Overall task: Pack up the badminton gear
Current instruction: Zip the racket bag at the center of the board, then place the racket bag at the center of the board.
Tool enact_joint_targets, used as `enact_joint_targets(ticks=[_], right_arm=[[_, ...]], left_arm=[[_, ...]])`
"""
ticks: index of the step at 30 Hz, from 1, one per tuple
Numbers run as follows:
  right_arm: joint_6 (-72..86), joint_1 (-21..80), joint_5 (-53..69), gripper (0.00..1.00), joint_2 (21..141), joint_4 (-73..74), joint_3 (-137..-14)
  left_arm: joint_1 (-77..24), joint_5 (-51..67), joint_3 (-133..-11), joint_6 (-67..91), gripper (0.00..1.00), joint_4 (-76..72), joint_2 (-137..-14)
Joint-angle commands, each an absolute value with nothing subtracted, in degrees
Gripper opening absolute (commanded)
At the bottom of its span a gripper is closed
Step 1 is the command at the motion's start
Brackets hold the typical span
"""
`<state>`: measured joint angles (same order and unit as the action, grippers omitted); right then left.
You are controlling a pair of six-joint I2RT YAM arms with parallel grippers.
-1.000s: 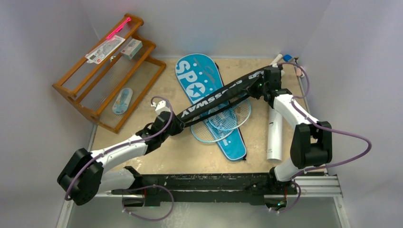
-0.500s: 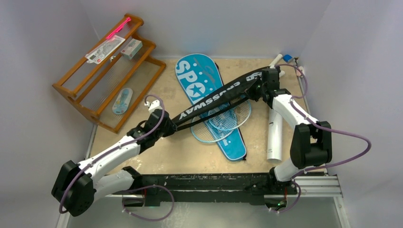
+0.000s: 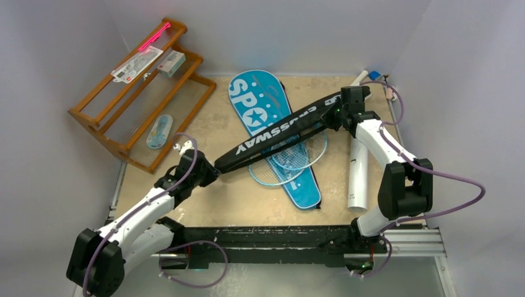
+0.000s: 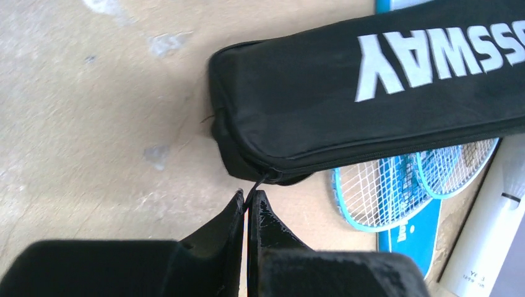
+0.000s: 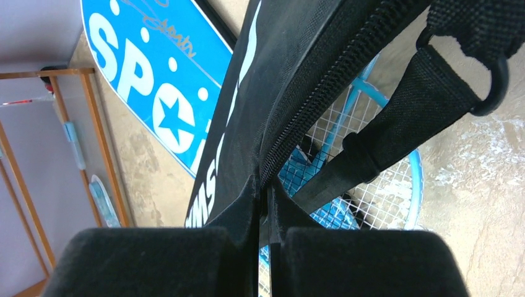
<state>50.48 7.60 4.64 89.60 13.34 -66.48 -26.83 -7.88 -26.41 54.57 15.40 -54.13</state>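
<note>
The black "CROSSWAY" cover (image 3: 278,130) hangs stretched slantwise between both grippers. At its lower-left end my left gripper (image 3: 209,173) (image 4: 248,199) is shut on the thin zipper pull cord (image 4: 258,182). My right gripper (image 3: 337,111) (image 5: 264,185) is shut on the cover's zipper edge (image 5: 297,111) at the far right end, beside its black strap (image 5: 402,117). Under the cover lie light-blue rackets (image 3: 291,162) (image 4: 396,185) on the blue "SPORT" cover (image 3: 257,102) (image 5: 148,80). The white tube (image 3: 357,176) lies at the right.
A wooden rack (image 3: 139,99) with small packaged items and a pink stick stands at the back left. Grey walls close in on the left, back and right. The arms' black rail (image 3: 278,238) runs along the near edge.
My left gripper has drawn back to the left and nearer, with the zipper pull in it. The cover's open gap has narrowed. The right gripper has barely moved.
</note>
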Motion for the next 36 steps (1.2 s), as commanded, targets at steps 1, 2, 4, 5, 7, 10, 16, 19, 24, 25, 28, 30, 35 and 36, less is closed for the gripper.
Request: enact_joint_targets(ticks=[1, 2, 4, 5, 7, 10, 16, 19, 24, 25, 28, 30, 35, 36], right_arm=[[49.2, 6.1, -1.0, 0.0, 88.8, 12.7, -72.0], [49.0, 5.9, -0.8, 0.0, 89.2, 13.1, -72.5], [48.8, 5.8, -0.3, 0.0, 89.7, 13.4, -73.1], [48.5, 5.8, -0.1, 0.0, 89.9, 13.0, -73.2], [47.7, 5.8, 2.5, 0.0, 89.8, 10.9, -73.2], [43.7, 6.0, 5.4, 0.0, 89.7, 8.1, -74.7], [38.2, 9.2, 16.8, 0.0, 90.4, 7.2, -79.2], [36.3, 12.5, 21.6, 0.0, 91.3, 5.7, -80.6], [36.8, 19.7, 30.7, 0.0, 94.6, -2.6, -81.2], [37.1, 21.0, 32.0, 0.0, 95.7, -4.2, -81.9], [37.8, 25.6, 34.2, 0.0, 99.6, -6.6, -85.7], [38.4, 28.5, 35.6, 0.0, 102.7, -8.2, -88.7], [43.0, 32.9, 41.0, 0.0, 108.3, -18.8, -92.2], [46.0, 33.0, 42.9, 0.0, 109.4, -23.7, -91.0]], left_arm=[[-23.2, -9.3, -22.1, 59.9, 0.0, 20.8, -50.7], [-23.0, -10.8, -21.8, 62.0, 0.0, 23.3, -49.8], [-23.0, -13.3, -20.9, 65.1, 0.0, 25.0, -47.1], [-23.0, -12.9, -20.0, 65.1, 0.0, 24.1, -45.8], [-23.0, -11.7, -19.6, 63.7, 0.0, 23.0, -44.0], [-23.0, -9.9, -23.1, 59.1, 0.09, 25.0, -43.4], [-23.1, -13.2, -39.1, 54.1, 0.6, 41.0, -40.7], [-23.0, -15.3, -45.9, 51.6, 0.7, 46.7, -37.7], [-23.0, -13.1, -53.9, 46.3, 0.77, 49.6, -35.9], [-23.0, -12.4, -54.9, 45.4, 0.77, 49.9, -36.4], [-23.0, -9.4, -56.4, 42.1, 0.78, 49.5, -38.0], [-23.1, -8.4, -55.6, 40.5, 0.78, 48.6, -38.6], [-23.0, -7.4, -53.2, 38.9, 0.77, 46.8, -38.8], [-23.0, -7.4, -53.0, 38.6, 0.77, 46.8, -38.9]])
